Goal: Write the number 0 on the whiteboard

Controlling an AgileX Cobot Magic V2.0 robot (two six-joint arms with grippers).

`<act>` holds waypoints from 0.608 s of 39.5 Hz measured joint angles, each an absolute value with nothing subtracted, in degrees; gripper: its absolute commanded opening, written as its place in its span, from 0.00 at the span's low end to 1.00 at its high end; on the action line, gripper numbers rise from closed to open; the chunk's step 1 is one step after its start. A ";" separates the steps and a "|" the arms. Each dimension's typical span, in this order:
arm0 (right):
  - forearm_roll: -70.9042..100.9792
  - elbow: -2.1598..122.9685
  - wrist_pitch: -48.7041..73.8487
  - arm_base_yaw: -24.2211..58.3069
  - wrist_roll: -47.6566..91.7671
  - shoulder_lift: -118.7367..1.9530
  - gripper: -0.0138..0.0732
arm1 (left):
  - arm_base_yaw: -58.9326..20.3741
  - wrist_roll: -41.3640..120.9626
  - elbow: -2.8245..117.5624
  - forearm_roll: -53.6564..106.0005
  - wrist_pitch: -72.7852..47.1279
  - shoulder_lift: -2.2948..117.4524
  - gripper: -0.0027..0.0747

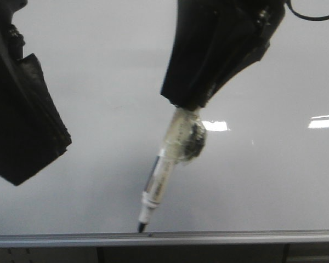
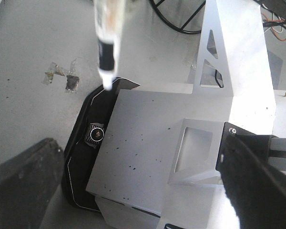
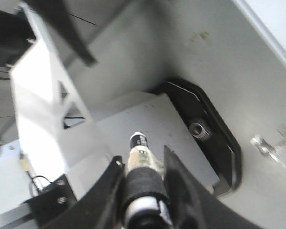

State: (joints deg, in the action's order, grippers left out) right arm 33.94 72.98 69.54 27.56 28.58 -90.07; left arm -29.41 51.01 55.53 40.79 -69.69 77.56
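Marker: we see a slim marker [image 1: 160,181] with a clear, tape-wrapped barrel and a dark tip, tilted, its tip in the air, well in front of the board.
Right gripper: the right gripper [image 3: 142,179] is clamped on the marker's upper barrel, one black finger on each side.
Left gripper: the left gripper [image 1: 27,109] hangs at the left side, apart from the marker; its jaws are apart.
Whiteboard: the whiteboard [image 1: 109,82] fills the front view, glossy and pale, with bright reflections.
Number 0: we find no drawn oval on the board yet.
Handling: we judge the marker light and stiff, its smooth barrel prone to twisting, so the taped part is the place to hold.
Pressure: we think light contact is enough on so slick a board.
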 measured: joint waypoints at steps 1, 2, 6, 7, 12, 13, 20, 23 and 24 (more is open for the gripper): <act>32.93 72.98 69.54 27.07 27.84 -90.07 0.08 | -29.41 51.01 55.53 40.79 -69.69 77.56 0.86; 32.23 72.98 69.54 26.52 27.21 -90.07 0.08 | -29.41 51.01 55.53 40.79 -69.69 77.56 0.84; 28.73 72.98 69.57 23.63 24.95 -89.67 0.08 | -29.41 51.01 55.53 40.79 -69.69 77.56 0.70; 27.66 72.98 69.57 22.94 24.27 -89.40 0.08 | -29.41 51.01 55.53 40.79 -69.69 77.56 0.64; 22.57 72.98 69.10 18.10 21.58 -86.75 0.08 | -29.41 51.01 55.53 40.79 -69.69 77.56 0.34; 21.91 72.98 67.93 17.07 21.26 -85.95 0.08 | -29.41 51.01 55.53 40.79 -69.69 77.56 0.28; 20.90 73.56 60.39 12.35 20.54 -80.86 0.08 | -29.41 51.01 55.53 40.79 -69.69 77.56 0.01; 20.51 75.54 59.70 11.75 20.54 -80.14 0.08 | -29.41 51.01 55.53 40.79 -69.69 77.56 0.01; 20.38 76.18 59.60 11.65 20.54 -80.04 0.08 | -29.41 51.01 55.53 40.79 -69.69 77.56 0.01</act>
State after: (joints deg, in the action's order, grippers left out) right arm 20.38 76.18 59.60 11.65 20.54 -80.04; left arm -29.41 51.01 55.53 40.79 -69.69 77.56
